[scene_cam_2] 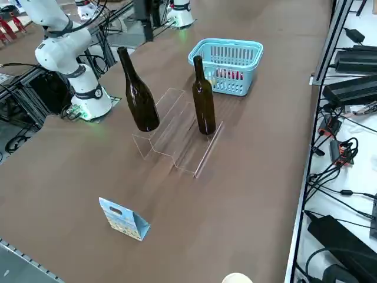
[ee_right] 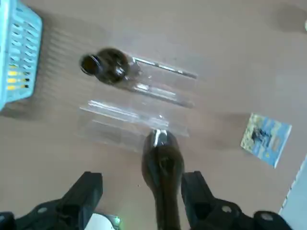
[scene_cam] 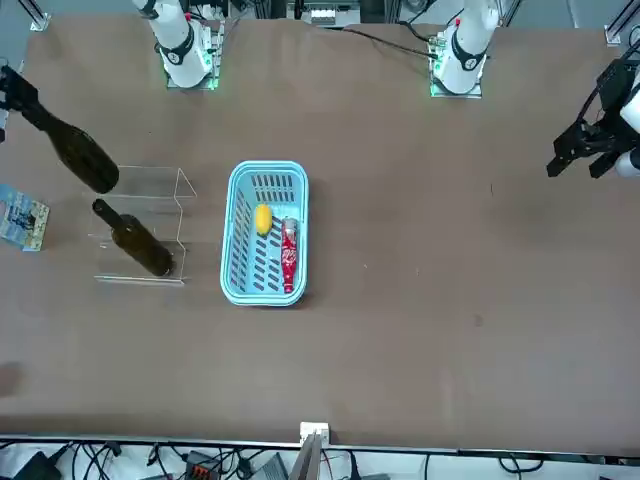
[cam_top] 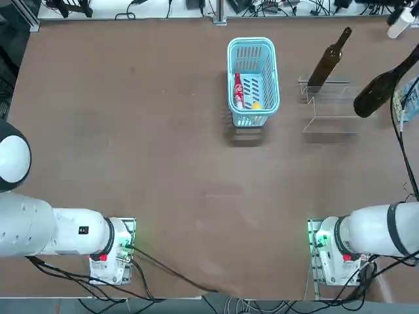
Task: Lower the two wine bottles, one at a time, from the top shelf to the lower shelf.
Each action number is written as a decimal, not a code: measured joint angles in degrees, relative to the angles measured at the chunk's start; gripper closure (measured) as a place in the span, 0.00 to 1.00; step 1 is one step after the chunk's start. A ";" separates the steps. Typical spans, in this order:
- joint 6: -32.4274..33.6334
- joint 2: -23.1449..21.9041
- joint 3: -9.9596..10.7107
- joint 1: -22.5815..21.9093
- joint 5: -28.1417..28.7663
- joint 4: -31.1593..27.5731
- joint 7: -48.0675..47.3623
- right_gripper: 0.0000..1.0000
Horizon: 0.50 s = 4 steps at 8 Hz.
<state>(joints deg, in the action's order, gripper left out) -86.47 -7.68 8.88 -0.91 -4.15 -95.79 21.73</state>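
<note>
The right gripper [scene_cam: 8, 95] is open near the neck of one bottle [scene_cam_2: 141, 106]. The bottle isn't gripped; it is standing on the stand. It stands on the stand's step nearer the robot, close to the tabletop's right edge. The other bottle [scene_cam_2: 204, 100] stands upright on the farther step, apparently the lower one. Once carried by its slim neck, the heavy body could swing or slip through the fingers. A tilted base could catch a shelf edge and push the light stand, or land crooked and topple. On so narrow a step it could also knock over the standing bottle.
</note>
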 joint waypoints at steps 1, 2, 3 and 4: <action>-0.60 -2.66 0.11 0.87 -0.63 -3.27 0.04 0.00; -0.75 -4.74 0.30 1.56 -0.93 -5.75 0.04 0.00; -0.95 -6.23 0.96 1.90 -1.05 -7.72 0.04 0.00; -1.26 -7.13 1.94 2.09 -1.07 -9.37 0.04 0.00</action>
<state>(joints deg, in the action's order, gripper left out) -87.72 -14.81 10.82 1.18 -5.22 -105.16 21.77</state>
